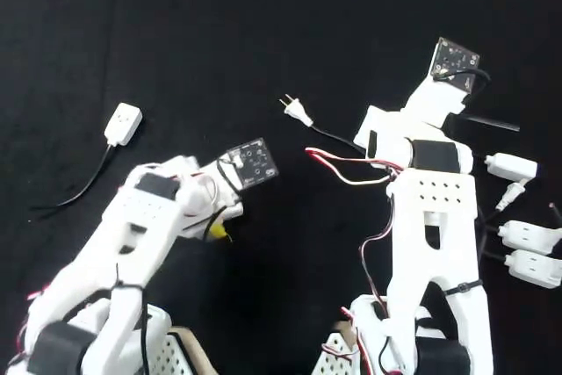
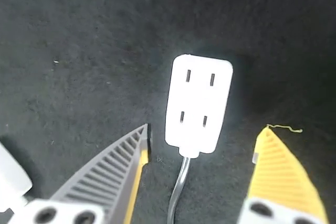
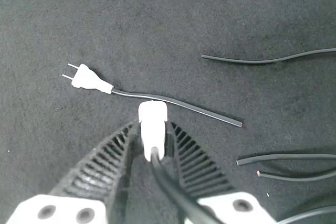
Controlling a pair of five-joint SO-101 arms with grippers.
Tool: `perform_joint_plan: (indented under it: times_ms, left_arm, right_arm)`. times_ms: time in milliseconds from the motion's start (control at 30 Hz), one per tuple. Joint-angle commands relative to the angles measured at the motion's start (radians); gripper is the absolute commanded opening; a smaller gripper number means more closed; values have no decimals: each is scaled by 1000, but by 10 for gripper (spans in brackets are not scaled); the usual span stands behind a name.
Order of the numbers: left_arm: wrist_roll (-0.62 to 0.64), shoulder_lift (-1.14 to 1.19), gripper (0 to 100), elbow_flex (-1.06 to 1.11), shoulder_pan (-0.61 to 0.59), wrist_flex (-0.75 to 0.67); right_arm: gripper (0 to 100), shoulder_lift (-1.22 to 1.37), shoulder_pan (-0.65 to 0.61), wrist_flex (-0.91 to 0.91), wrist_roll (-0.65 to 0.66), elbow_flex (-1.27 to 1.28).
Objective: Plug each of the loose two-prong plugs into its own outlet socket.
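Observation:
A white outlet socket (image 2: 198,103) with two pairs of slots lies face up on the black cloth, its cord running back toward the camera. My left gripper (image 2: 206,128) is open above it, grey finger (image 2: 118,163) on one side and yellow finger (image 2: 278,169) on the other. In the high view the left gripper (image 1: 219,221) points down at the table's front left. My right gripper (image 3: 152,124) is shut on a white plug (image 3: 152,121) with a black cord; its prongs are hidden. Just beyond it lies a loose two-prong plug (image 3: 86,80) (image 1: 297,111).
Another white socket (image 1: 123,123) with a black cord sits at the far left. Several white sockets and plugs (image 1: 527,234) lie along the right edge. Loose black cable ends (image 3: 268,59) lie near the right gripper. Red and white servo wires (image 1: 351,169) hang beside the right arm.

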Motion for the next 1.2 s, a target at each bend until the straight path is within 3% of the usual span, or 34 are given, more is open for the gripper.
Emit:
perform_joint_plan:
  times_ms: [0, 133, 367, 500, 667, 833, 1000, 1167]
  left_arm:
    - [-94, 64, 295, -65, -7, -6]
    - [-117, 103, 235, -68, -8, -15]
    - [-110, 270, 224, -196, -8, 3]
    - [-109, 325, 207, -271, 30, 143]
    - [3, 311, 46, -317, 110, 215]
    - [89, 207, 65, -315, 170, 249]
    - [207, 158, 69, -291, 239, 130]
    - [216, 212, 70, -251, 321, 3]
  right_arm:
    - [12, 1, 8, -2, 5, -30]
    - [12, 1, 8, -2, 5, -30]
    - [12, -2, 8, 2, 5, -30]
    - [12, -2, 8, 2, 5, -30]
    - [12, -4, 8, 2, 5, -30]
    - [12, -5, 8, 6, 5, -33]
    - [12, -7, 15, 8, 5, -35]
    - [12, -7, 18, 8, 5, -36]
